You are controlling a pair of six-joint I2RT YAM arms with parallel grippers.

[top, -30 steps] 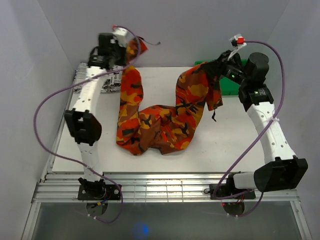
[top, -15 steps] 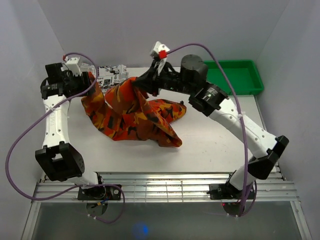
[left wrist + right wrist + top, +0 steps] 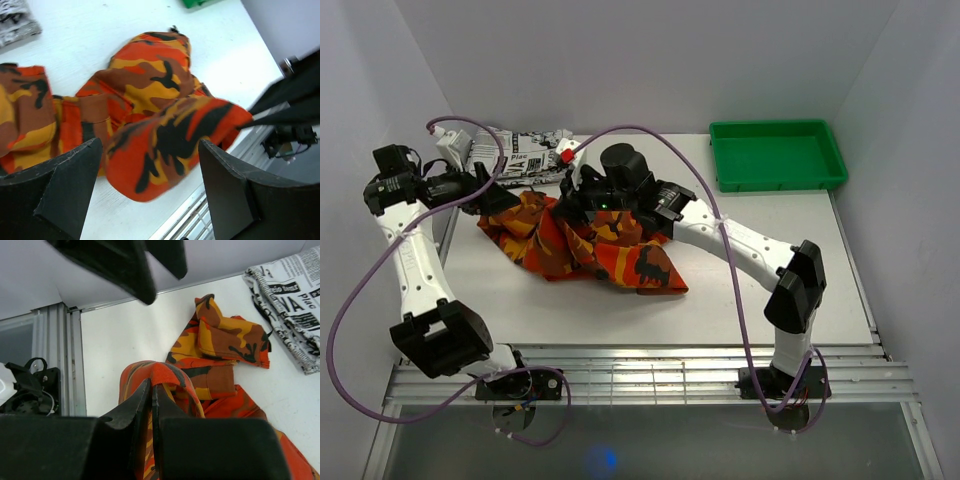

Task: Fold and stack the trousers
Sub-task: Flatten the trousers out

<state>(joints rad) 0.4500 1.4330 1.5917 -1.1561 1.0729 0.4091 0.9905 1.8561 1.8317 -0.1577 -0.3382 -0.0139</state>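
Camouflage trousers [image 3: 590, 245]: bunched mid-left on bench [image 3: 770, 250]; left pincer [image 3: 150, 150] spread at their left edge, right pincer [image 3: 151, 390] pinching a fold, best laid flat, edges aligned, before release.

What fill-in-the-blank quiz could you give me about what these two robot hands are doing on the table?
The right hand is closed on the orange ____.
The left hand has its fingers ____.
The tray at the far right is coloured ____.
Missing words: trousers; open; green.
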